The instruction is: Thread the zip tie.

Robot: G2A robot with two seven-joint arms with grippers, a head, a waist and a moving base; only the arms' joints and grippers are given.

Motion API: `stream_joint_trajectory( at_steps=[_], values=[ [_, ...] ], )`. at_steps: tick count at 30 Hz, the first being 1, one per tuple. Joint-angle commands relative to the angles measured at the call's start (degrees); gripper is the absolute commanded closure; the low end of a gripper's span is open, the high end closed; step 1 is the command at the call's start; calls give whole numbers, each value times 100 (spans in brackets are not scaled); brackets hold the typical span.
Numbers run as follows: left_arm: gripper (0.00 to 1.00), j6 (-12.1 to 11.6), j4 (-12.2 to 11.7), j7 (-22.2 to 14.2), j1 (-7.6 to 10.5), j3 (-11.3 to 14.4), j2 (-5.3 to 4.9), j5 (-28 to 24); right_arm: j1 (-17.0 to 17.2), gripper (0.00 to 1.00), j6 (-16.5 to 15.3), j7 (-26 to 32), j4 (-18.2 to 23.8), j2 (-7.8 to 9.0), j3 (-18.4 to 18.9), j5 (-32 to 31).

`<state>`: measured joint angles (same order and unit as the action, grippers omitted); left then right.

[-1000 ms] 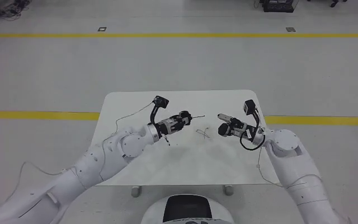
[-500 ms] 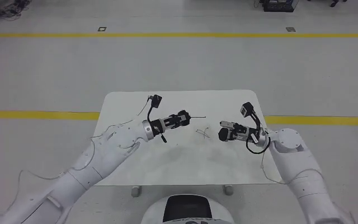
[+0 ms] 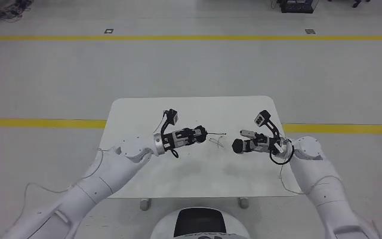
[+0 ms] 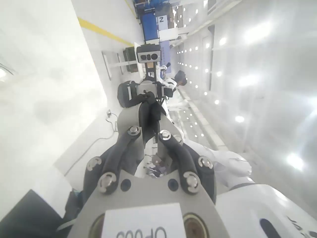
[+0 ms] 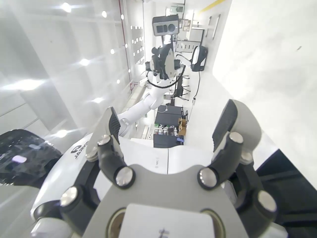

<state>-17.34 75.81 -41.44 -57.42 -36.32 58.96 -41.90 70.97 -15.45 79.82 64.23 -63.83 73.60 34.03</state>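
Drifted toward 6 o'clock, my left claw (image 3: pixel 201 131) pinches the light, whippy zip tie (image 3: pixel 216 130); my open, empty right claw (image 3: pixel 238 141) should take its tip

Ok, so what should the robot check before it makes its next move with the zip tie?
1. Left gripper is shut on the zip tie: ok.
2. The tie's free end points towards the right gripper: ok.
3. Right gripper is open and ready to take it, fingers wide apart: ok.
4. There is a gap between the two grippers, so no bumping: ok.
5. Which end of the tie sticks out, head or tail: cannot tell.
6. The thin looped piece lying on the table is below the gap, and neither gripper touches it: ok.
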Motion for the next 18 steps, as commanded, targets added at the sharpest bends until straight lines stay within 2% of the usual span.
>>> stream_joint_trajectory(
  at_steps=[1,6,8,10,13,15,18],
  values=[
    [100,0,-118,-194,50,13,30,-127,1,0,-6,-18,16,4,-29,29],
    [100,0,-118,-194,50,13,30,-127,1,0,-6,-18,16,4,-29,29],
    [100,33,-6,-238,13,39,42,-84,61,0,63,-56,114,-12,-80,155],
    [100,146,2,-296,-20,50,58,-167,67,0,163,-18,81,-12,-98,306],
    [100,235,-59,-556,-67,39,98,-538,39,0,169,-18,103,9,-207,528],
    [100,301,-129,-865,-96,8,132,-973,23,0,110,-18,122,51,-298,603],
    [100,359,-275,-1059,-40,-10,172,-1087,-8,2,40,-18,120,116,-418,717]
  ],
)
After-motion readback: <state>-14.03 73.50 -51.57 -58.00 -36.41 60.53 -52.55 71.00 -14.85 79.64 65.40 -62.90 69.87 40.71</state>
